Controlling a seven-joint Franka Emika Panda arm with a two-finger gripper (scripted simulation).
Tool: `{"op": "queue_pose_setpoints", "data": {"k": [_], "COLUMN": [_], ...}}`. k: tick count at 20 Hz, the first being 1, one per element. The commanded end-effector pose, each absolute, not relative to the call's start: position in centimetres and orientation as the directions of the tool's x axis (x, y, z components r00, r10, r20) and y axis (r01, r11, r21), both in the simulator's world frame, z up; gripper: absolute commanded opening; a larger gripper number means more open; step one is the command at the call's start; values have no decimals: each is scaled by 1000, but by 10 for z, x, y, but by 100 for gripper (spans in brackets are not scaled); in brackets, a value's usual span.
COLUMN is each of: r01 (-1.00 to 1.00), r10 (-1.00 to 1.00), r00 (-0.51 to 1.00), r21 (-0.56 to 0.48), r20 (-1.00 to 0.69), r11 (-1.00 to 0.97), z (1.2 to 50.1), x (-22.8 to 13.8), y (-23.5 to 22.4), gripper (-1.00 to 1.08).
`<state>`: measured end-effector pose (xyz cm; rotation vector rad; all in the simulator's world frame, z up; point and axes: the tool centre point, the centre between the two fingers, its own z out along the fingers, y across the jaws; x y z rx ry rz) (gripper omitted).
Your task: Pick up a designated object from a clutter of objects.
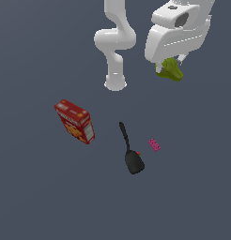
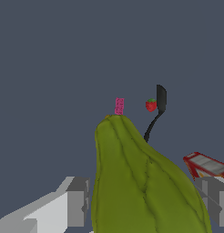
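Note:
The yellow-green lumpy pear-like object [image 1: 171,70] hangs under the white arm's hand at the upper part of the exterior view's right, lifted off the floor. In the wrist view it [image 2: 141,182] fills the space between my grey fingers [image 2: 77,202]. My gripper [image 1: 173,64] is shut on it; the fingers show below the hand in the exterior view. Below lie the red cracker box [image 1: 75,121], the black spatula [image 1: 130,152] and the tiny pink block [image 1: 154,145].
A small red strawberry-like piece [image 2: 151,105] sits by the spatula's blade [image 2: 161,98]. The arm's white base [image 1: 115,82] stands behind the clutter. The floor is plain dark grey.

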<state>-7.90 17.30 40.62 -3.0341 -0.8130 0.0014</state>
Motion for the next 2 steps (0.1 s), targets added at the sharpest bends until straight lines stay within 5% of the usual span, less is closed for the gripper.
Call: {"op": "queue_pose_setpoints", "data": {"k": [1, 2], "r01": [500, 500], "r10": [500, 500], "r00": [866, 866], "r21": [-1, -1], "r20": [0, 0], "r11": [-866, -866], "z": [411, 411], "x": [-80, -80], "y": [173, 173], "gripper": [-100, -100]}}
